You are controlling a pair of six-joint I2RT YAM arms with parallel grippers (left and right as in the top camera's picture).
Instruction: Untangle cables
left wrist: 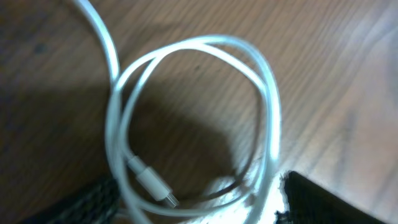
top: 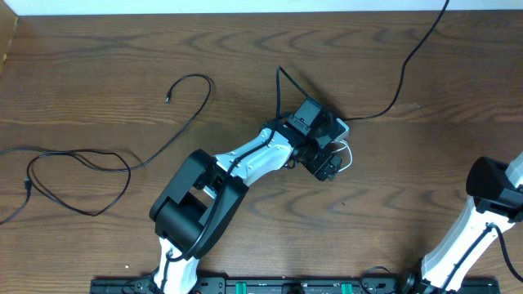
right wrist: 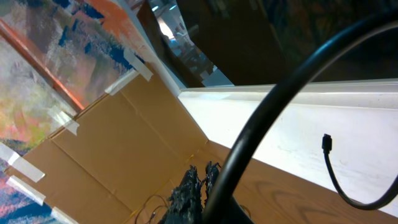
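Brown wooden table (top: 98,49) fills the overhead view, with a light wall strip along its far edge. Near the middle, the left gripper (left wrist: 199,190) is down low over the white cable (left wrist: 267,106), which lies on the wood in a loose coil of two or three turns. Its plug (left wrist: 152,182) rests inside the coil, at the lower side. The fingers (left wrist: 93,199) stand wide apart with the lower part of the coil between them, and they hold nothing yet. One long black cable (top: 176,135) lies well apart at the left, in open curves that do not touch the white one. The right gripper (right wrist: 198,186) is pressed closed on a black cable, raised at the table's right side and looking toward the wall.

My judgement is that the next move is a pinch on the white cable – and here is the risk. The turns lie very close together, so the fingers may catch two strands at once; then a pull would drag the whole coil and tighten it instead of opening it. The plug could also hook on a turn when the cable is lifted. A thin cable flat on wood may simply slip out – the fingers would close on nothing.
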